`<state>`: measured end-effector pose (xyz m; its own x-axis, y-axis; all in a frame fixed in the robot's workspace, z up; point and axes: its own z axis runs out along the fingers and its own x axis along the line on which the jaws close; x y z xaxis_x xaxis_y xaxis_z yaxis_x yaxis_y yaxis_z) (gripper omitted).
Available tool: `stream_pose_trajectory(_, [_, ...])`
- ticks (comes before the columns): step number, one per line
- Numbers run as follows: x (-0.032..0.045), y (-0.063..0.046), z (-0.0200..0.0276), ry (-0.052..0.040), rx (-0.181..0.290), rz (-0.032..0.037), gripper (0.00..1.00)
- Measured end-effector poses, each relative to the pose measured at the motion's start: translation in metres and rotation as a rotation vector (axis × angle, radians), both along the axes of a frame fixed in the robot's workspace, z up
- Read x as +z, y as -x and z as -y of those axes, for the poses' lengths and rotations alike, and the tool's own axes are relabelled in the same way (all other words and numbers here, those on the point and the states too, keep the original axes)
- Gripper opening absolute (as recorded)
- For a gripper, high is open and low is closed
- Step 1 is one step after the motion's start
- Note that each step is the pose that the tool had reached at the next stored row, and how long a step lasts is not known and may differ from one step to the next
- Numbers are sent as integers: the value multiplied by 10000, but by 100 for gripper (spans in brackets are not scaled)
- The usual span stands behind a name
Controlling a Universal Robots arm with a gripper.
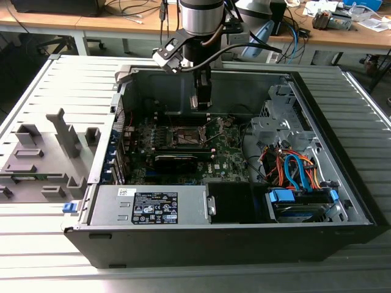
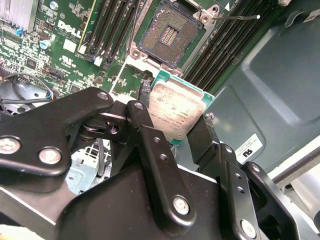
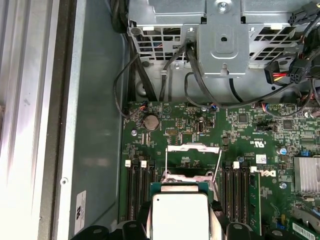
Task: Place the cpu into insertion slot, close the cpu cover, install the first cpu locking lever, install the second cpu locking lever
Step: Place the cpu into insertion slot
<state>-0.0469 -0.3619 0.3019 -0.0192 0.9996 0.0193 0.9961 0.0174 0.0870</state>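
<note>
Both wrist views catch the cpu (image 2: 177, 107); where is it?
— Clamped in the claw (image 2: 174, 127), silver top facing it, square, no long side. Second wrist view adds the open socket (image 2: 167, 32) just beyond.

The cpu (image 2: 176, 107) has a dull, scuffed silver-grey metal top with a green edge. The gripper (image 2: 176, 114) is black with a soft shine. The motherboard (image 3: 200, 130) is glossy green; the case wall (image 3: 95, 125) is matt grey metal.

Cpu (image 3: 180, 216) cut off by frame edge in first wrist view; in second wrist view one edge hidden behind hand (image 2: 176, 122) fingers (image 2: 150, 140). Exterior view: cpu too small to tell.
</note>
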Motion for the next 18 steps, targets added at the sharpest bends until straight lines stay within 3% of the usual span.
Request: stream_pose_trajectory(18, [0,0,0,0,-151,0,54])
